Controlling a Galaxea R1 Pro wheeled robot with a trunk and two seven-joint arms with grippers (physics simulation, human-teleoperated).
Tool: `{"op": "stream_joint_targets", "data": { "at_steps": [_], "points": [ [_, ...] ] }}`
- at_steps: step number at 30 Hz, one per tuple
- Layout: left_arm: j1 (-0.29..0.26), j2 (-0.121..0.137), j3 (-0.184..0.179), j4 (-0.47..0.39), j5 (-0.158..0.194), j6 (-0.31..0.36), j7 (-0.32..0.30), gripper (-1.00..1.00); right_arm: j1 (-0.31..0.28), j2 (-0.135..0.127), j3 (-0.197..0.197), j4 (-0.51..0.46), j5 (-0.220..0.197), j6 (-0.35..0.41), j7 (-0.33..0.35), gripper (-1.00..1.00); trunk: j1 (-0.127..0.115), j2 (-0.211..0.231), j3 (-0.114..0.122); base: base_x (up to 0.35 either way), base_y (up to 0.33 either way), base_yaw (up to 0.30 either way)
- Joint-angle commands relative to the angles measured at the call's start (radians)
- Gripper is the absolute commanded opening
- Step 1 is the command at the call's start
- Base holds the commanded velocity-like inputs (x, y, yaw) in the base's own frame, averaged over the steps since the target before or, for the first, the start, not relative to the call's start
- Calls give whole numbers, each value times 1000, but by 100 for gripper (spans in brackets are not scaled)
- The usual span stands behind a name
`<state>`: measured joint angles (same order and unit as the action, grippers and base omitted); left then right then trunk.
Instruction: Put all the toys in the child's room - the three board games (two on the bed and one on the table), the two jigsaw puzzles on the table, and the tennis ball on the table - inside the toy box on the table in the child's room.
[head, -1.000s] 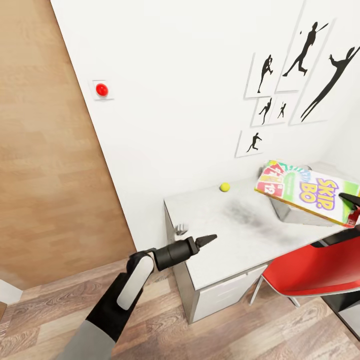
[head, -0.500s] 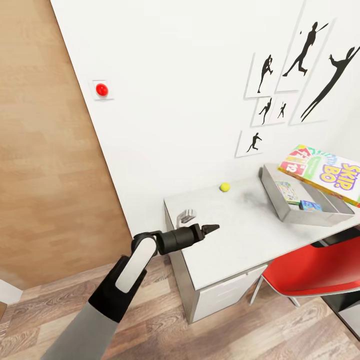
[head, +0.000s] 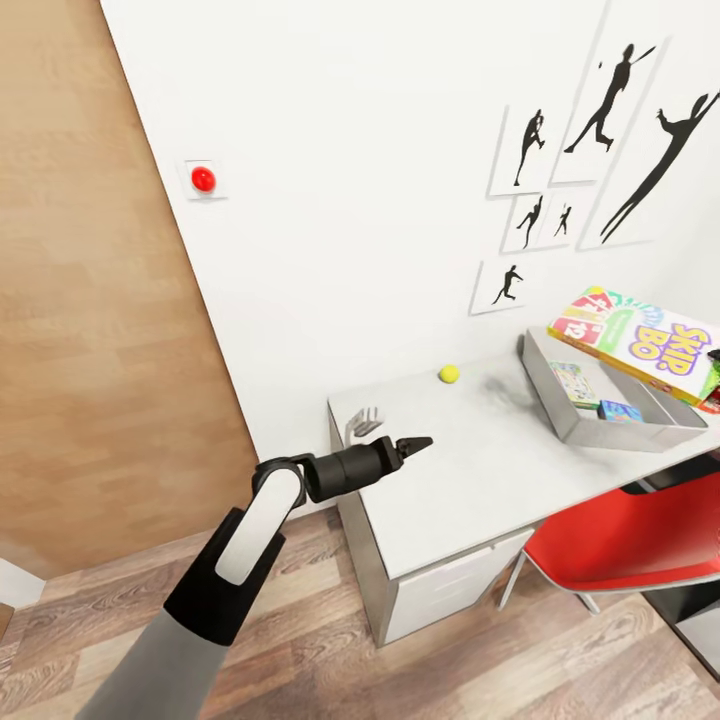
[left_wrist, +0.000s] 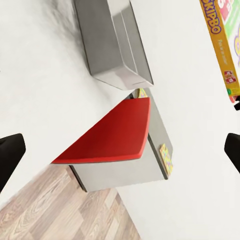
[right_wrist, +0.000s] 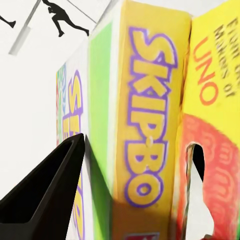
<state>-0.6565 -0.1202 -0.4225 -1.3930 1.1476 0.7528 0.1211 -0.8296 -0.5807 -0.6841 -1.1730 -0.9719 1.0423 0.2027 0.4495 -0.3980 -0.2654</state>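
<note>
The colourful Skip-Bo board game box (head: 636, 341) has lifted above the grey metal toy box (head: 560, 412), clamped in the right gripper (right_wrist: 135, 175). Left gripper (head: 412, 445) hovers spread, empty. Yellow tennis ball (head: 449, 374) awaits on the white surface (head: 470, 480).

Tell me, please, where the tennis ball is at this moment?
In the head view the tennis ball rests on the table near the wall, left of the toy box.

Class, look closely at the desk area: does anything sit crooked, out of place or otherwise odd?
Yes. The Skip-Bo box hangs tilted in the air above the grey toy box, gripped by the right hand, not yet inside. The tennis ball lies alone near the wall, apart from the toy box.
</note>
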Motion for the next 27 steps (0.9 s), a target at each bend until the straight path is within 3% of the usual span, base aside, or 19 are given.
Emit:
{"op": "stream_joint_targets", "data": {
  "at_steps": [1, 13, 27],
  "points": [
    [-1, 0, 1, -4, 12, 3, 14, 100, -2, 2, -1, 0, 9, 5, 8, -100, 1, -2, -2, -47, -72, 0],
    [0, 2, 2, -15, 17, 5, 39, 100, -3, 26, 1, 2, 8, 5, 2, -100, 1, -2, -1, -27, -212, 19],
    [1, 3, 2, -19, 14, 5, 43, 100, -5, 53, 2, 12, 14, 5, -4, -100, 1, -2, 4, -3, -303, 191]
  ]
}}
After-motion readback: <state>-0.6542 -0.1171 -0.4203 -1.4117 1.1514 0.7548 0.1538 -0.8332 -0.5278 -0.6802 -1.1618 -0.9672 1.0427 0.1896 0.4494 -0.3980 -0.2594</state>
